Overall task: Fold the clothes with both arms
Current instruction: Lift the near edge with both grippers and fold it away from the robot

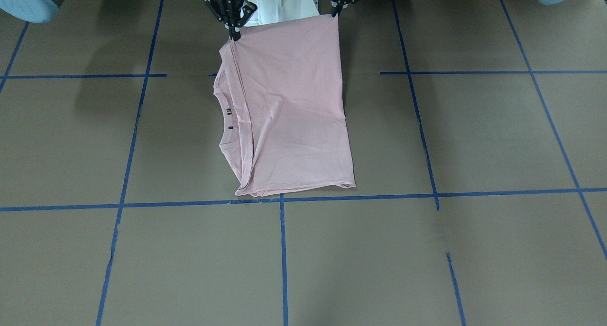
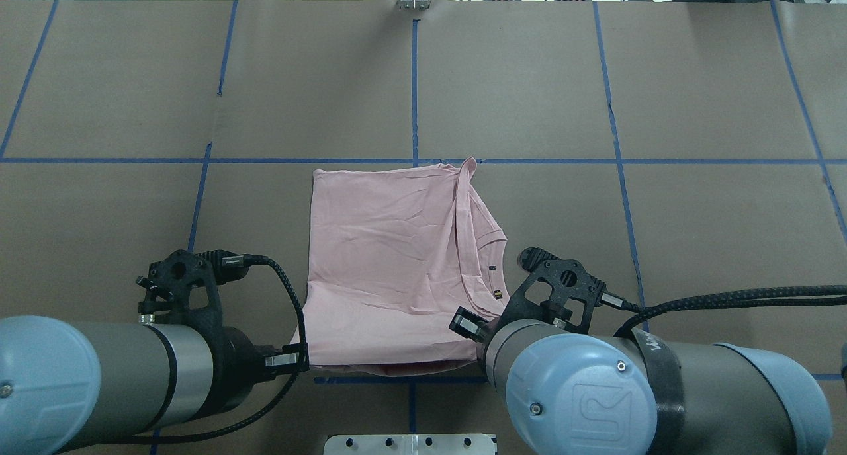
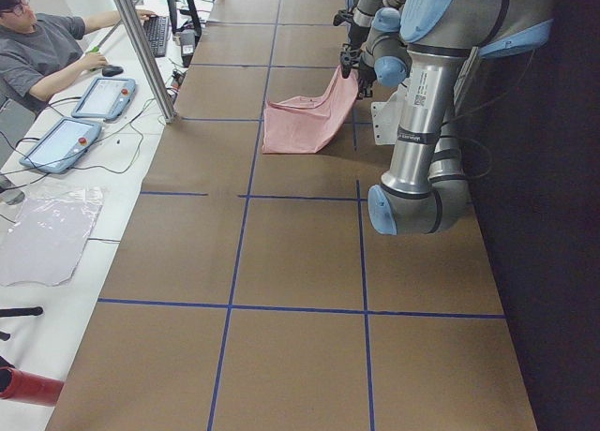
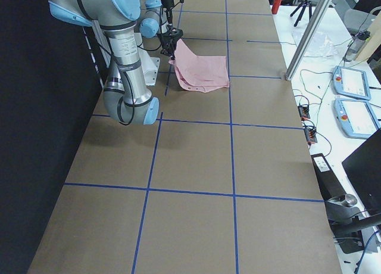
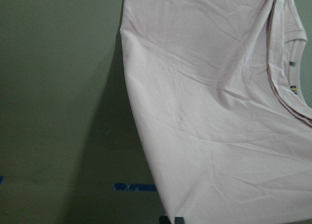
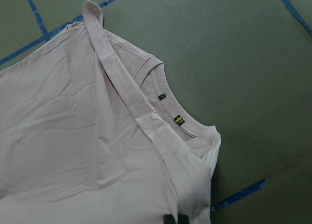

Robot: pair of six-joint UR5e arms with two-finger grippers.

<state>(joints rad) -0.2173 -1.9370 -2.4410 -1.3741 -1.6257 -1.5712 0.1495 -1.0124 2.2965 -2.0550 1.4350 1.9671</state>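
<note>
Exterior front-facing view: T-shirt [image 1: 289,113] raised by its near edge

Item: pale pink, folded, long axis running away from the robot. The far edge rests on the table [image 1: 474,141] beside a blue tape line [image 1: 379,195]. Near corners are pinched, one each, by right gripper [image 1: 235,36] and left gripper [image 1: 335,14], jaws closed on cloth. Free cloth lies forward of both, equally near. Collar [image 6: 192,133] is toward the right gripper's side; neck tags [image 6: 179,120] are there, writing illegible.

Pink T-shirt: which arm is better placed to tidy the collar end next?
Right, probably. The right arm's fingers pinch the pale pink T-shirt at its lifted near corner beside the ribbed round collar; the left arm's fingers hold the hem-side corner, across the shirt. It would have to let go first.
</note>
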